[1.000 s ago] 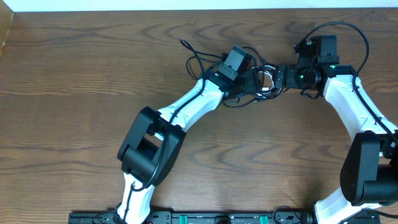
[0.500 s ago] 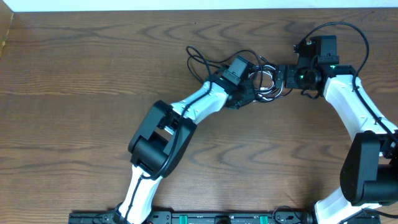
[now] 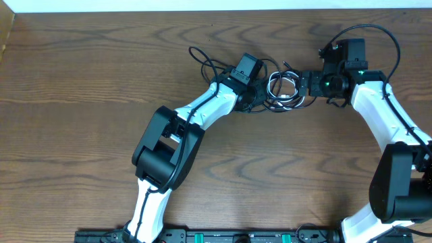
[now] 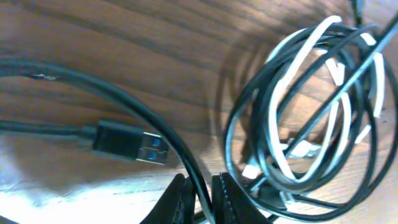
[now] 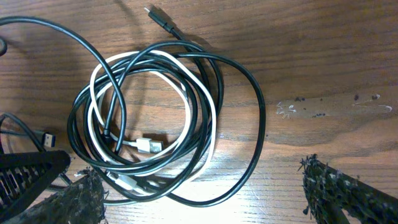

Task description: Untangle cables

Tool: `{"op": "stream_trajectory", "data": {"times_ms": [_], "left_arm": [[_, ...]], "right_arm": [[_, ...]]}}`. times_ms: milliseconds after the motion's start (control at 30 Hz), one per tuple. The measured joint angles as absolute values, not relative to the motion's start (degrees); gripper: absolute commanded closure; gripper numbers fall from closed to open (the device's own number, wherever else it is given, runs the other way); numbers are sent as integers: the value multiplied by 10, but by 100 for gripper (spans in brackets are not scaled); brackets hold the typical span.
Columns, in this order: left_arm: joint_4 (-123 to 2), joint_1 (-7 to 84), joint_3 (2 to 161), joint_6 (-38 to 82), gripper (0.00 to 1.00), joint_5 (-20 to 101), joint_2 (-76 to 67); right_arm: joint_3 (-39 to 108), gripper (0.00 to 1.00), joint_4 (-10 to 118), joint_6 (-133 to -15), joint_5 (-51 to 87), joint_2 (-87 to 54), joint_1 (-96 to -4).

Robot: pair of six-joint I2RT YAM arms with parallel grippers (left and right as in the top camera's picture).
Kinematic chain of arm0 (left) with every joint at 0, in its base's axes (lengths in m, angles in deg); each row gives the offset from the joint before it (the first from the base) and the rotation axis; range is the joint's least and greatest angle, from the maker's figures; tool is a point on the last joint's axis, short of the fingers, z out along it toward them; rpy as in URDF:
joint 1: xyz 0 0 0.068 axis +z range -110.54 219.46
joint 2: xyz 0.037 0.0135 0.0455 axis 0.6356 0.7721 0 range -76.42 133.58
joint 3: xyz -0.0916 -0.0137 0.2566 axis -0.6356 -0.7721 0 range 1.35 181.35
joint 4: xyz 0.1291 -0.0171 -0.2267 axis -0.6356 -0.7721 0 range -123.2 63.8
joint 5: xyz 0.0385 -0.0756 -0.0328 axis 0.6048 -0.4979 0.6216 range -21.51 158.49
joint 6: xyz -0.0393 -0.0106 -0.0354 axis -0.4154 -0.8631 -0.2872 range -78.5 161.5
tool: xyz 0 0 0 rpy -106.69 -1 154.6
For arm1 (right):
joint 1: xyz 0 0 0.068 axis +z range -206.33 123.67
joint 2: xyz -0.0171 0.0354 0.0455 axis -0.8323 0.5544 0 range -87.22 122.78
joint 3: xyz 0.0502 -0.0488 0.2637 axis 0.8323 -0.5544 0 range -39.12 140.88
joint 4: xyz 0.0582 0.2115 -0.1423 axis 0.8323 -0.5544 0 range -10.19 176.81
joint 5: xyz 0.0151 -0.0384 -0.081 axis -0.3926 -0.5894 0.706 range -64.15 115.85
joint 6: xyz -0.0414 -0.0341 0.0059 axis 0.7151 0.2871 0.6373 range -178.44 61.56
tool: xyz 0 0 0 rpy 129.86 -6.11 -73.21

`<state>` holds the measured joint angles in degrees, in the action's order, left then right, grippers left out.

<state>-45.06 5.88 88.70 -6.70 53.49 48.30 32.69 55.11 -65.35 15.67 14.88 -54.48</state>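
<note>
The cables lie tangled on the wooden table: a coil (image 3: 283, 87) of black and white cord, plus loose black loops (image 3: 202, 59) trailing left. In the left wrist view my left gripper (image 4: 205, 200) is shut on one black strand beside the coil (image 4: 272, 112); a black USB plug (image 4: 127, 144) lies just left of it. My right gripper (image 5: 205, 199) stands open at the coil's right edge, its fingers (image 5: 348, 193) wide apart and holding nothing. A white plug (image 5: 148, 145) rests inside the coil, whose outer black loop (image 5: 263, 124) bulges right.
A small black plug (image 5: 158, 17) points away from the coil's far side. Both arms meet at the back middle of the table (image 3: 81, 121). A pale wall edge (image 3: 202, 5) runs along the back.
My left gripper has closed onto a black strand and drawn back to the left, dragging the loose black loops leftward and uncovering the coil. The right arm has stayed put.
</note>
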Motion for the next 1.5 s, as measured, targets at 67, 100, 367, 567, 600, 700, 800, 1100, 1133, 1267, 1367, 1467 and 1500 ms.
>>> {"op": "stream_trajectory", "data": {"times_ms": [67, 100, 367, 567, 600, 700, 800, 1100, 1133, 1267, 1367, 1467, 1500], "left_arm": [[-462, 56, 887, -67, 75, 552, 483], [-465, 55, 887, -67, 73, 558, 483], [-440, 29, 885, -67, 72, 599, 483], [-434, 27, 885, -60, 93, 606, 483], [-434, 28, 885, -51, 93, 607, 483], [-459, 35, 886, -15, 93, 598, 483], [-505, 55, 886, 28, 93, 571, 474], [-655, 146, 893, 147, 93, 524, 225], [-664, 153, 897, 155, 93, 524, 193], [-675, 173, 901, 174, 93, 524, 116], [-670, 186, 901, 178, 93, 525, 88], [-653, 195, 901, 180, 93, 525, 74], [-646, 196, 901, 180, 93, 526, 71]], "right_arm": [[327, 1, 551, -654, 157, 149, -545], [327, 1, 551, -654, 157, 149, -545], [327, 1, 551, -654, 156, 149, -545], [327, 12, 551, -654, 156, 149, -545], [327, 19, 551, -654, 156, 149, -545], [327, 25, 549, -652, 152, 149, -545], [327, 19, 549, -650, 147, 149, -545], [326, 16, 549, -638, 139, 149, -545], [326, 17, 550, -638, 139, 149, -545], [326, 20, 552, -637, 136, 149, -541], [326, 23, 552, -643, 129, 149, -533], [326, 23, 552, -669, 121, 149, -518], [326, 23, 552, -678, 114, 149, -511]]}}
